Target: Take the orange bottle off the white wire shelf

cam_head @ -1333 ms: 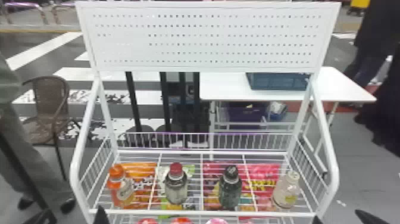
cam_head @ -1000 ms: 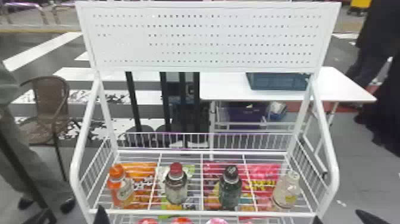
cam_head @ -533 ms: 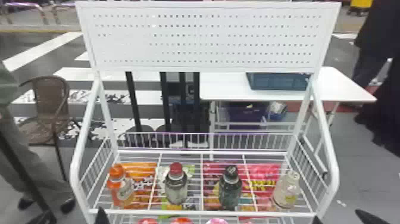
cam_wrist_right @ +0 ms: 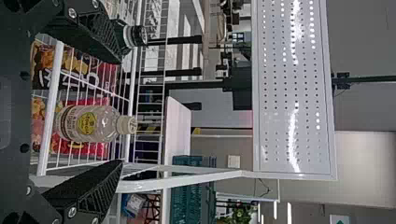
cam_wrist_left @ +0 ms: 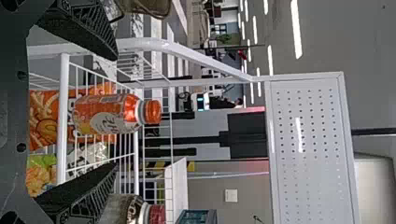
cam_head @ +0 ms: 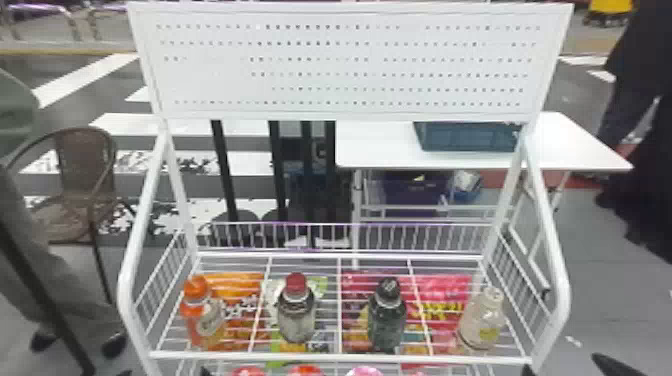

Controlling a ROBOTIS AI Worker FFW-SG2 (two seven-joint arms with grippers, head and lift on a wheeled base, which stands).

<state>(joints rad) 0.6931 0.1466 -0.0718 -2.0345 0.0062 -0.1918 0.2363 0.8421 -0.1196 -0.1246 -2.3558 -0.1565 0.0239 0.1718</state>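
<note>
In the head view we see the orange bottle (cam_head: 200, 315) standing upright on the white wire shelf (cam_head: 340, 357), in the lower left of the frame, at the left end of a row of 4 bottles. Our left tool (cam_head: 164, 372) is below the bottom edge, left of centre, nearer to us than the shelf's front rail, with the bottle past it. In the left wrist view, the 2 fingers of this left tool (cam_wrist_left: 116, 112) are spread wide and hold nothing; the orange bottle shows between them, farther off and touching neither.

To the right of the orange bottle stand a red-capped bottle (cam_head: 296, 310), a black-capped bottle (cam_head: 387, 317) and, in the lower right, a pale bottle (cam_head: 481, 322). Bright packets (cam_head: 237, 285) show through the wires around them. We have our right tool (cam_head: 565, 367) parked at the bottom right, its 2 fingers apart and empty. Behind the shelf, a white table (cam_head: 380, 152) bears a blue-green crate (cam_head: 465, 137) right of centre, and a wicker chair (cam_head: 82, 175) stands at the left.
</note>
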